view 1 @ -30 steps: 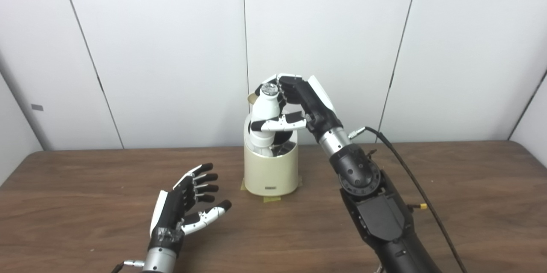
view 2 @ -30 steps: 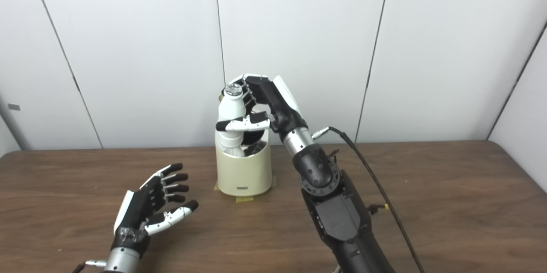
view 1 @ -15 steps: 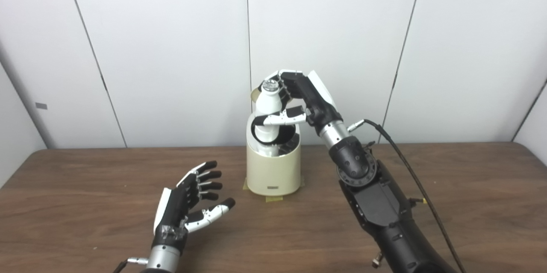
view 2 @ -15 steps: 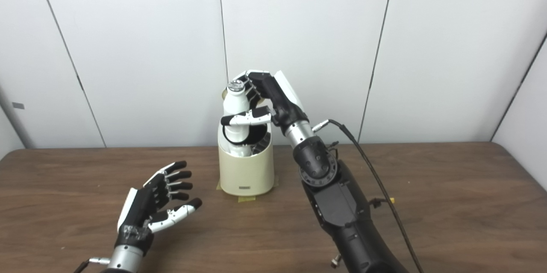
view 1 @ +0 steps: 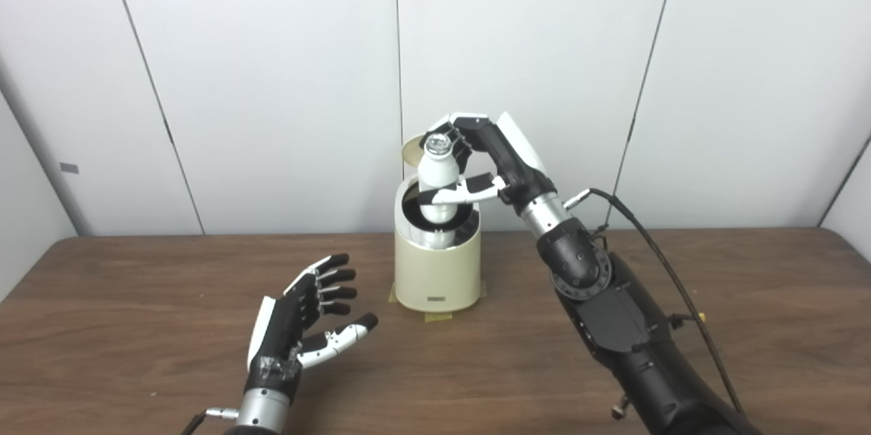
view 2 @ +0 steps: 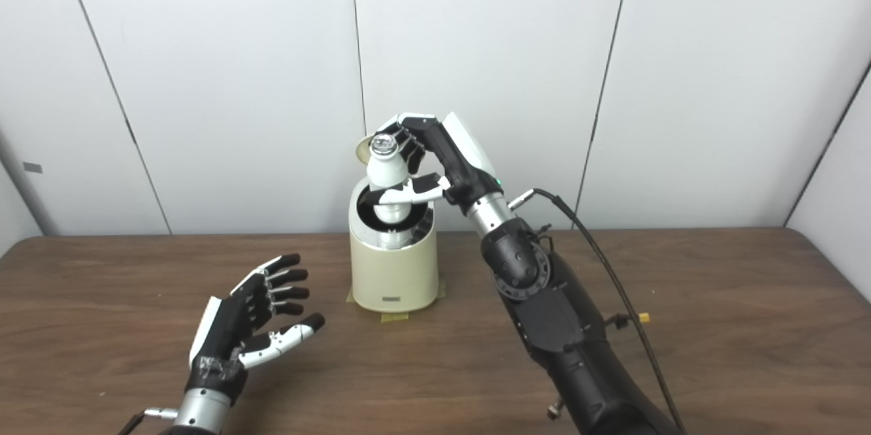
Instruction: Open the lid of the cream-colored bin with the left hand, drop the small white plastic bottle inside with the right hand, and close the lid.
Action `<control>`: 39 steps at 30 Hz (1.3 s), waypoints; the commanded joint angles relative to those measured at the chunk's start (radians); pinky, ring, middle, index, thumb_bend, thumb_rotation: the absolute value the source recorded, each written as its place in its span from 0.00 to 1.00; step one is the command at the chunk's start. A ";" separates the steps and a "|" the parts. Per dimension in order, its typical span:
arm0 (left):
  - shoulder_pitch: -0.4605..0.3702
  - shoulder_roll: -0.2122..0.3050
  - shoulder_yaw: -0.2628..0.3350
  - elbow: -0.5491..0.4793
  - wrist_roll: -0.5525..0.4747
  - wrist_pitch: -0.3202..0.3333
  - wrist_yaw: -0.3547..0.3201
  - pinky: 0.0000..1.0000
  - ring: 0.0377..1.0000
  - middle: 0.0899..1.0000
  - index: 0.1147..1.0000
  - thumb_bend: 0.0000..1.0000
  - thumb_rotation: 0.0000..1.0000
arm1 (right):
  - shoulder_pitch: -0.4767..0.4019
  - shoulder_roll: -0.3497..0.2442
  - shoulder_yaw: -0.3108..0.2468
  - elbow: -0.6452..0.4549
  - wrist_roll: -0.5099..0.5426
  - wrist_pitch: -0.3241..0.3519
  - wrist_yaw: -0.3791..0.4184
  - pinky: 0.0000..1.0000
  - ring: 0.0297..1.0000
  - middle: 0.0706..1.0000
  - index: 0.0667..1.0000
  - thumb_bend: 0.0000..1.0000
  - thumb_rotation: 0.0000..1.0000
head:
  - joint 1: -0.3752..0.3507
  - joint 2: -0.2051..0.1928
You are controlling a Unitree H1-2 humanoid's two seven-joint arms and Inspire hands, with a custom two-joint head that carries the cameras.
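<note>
The bottle (view 1: 436,180) now hangs upright over the middle of the bin (view 1: 437,271) mouth, where a second ago it sat toward the left rim, so the drop looks close. The lid (view 1: 412,149) stands open behind (only its edge shows). The right hand (view 1: 476,159) reaches in from the right, fingers wrapped round the bottle. The left hand (view 1: 299,323) waits with fingers spread, empty, above the table (view 1: 136,299) toward its front edge.

1. The table (view 1: 748,271) has a dark brown wood-grain top and spans the full width of both views.
2. The cream-colored bin (view 1: 437,278) stands upright on the table, near the far edge at centre.
3. Tape pieces (view 1: 436,316) lie on the table at the bin's base.
</note>
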State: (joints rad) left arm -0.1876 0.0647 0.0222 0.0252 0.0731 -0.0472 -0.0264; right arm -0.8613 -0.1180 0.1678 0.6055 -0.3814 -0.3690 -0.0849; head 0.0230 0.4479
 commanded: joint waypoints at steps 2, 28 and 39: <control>-0.026 -0.001 -0.002 -0.036 -0.001 -0.013 0.009 0.64 0.69 0.75 0.80 0.69 0.00 | -0.070 -0.022 0.004 -0.011 -0.015 -0.051 -0.020 0.34 0.38 0.45 0.51 0.49 0.00 | 0.000 0.001; -0.024 -0.002 -0.008 -0.054 -0.002 0.018 0.006 0.65 0.69 0.74 0.80 0.69 0.00 | -0.047 -0.067 0.032 0.002 -0.083 -0.089 -0.048 0.47 0.40 0.44 0.49 0.50 0.00 | 0.001 0.019; -0.026 0.001 -0.010 -0.052 0.000 0.018 0.005 0.65 0.69 0.74 0.80 0.69 0.00 | -0.024 -0.098 0.077 -0.086 -0.148 0.080 0.074 0.46 0.59 0.75 0.73 0.85 0.01 | 0.001 0.021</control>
State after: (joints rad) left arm -0.1865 0.0649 0.0140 0.0115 0.0723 -0.0155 -0.0271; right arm -0.8418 -0.2043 0.2515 0.5606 -0.5333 -0.2942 -0.0041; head 0.0230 0.4679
